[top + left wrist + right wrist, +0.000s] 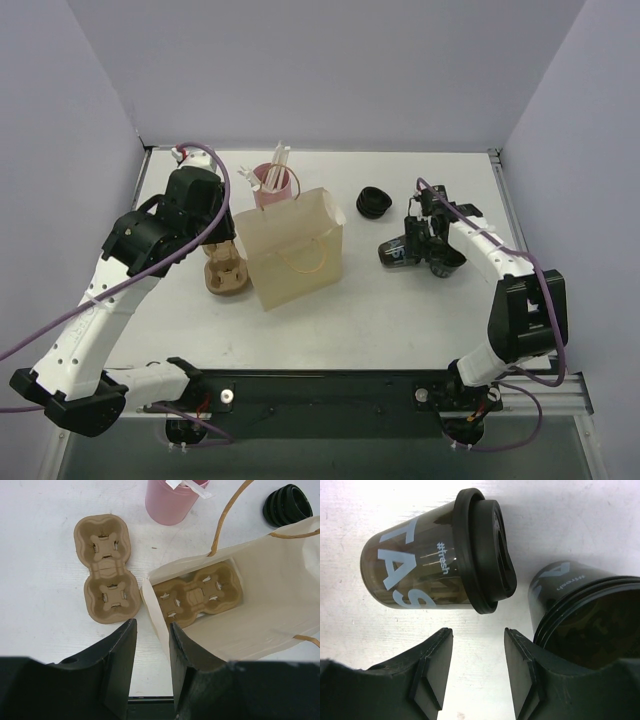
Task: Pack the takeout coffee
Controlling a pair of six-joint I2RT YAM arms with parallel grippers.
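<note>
White table [400, 330], pale lilac walls on three sides. The left gripper [152, 627], at lower centre of its wrist view, stood partly open and held nothing. The right gripper [478, 632] was likewise partly open and empty. Just above it a lidded coffee cup [430, 565] lay on its side at upper left; an unlidded cup [585, 615] sat at the right edge. A paper bag [295, 250] stood open at centre frame, with one cardboard tray [197, 595] on its floor. A second tray [106, 567] lay flat on the table, left of the bag. Further back were a stack of black lids [373, 203] and a pink cup [272, 185] holding straws.
</note>
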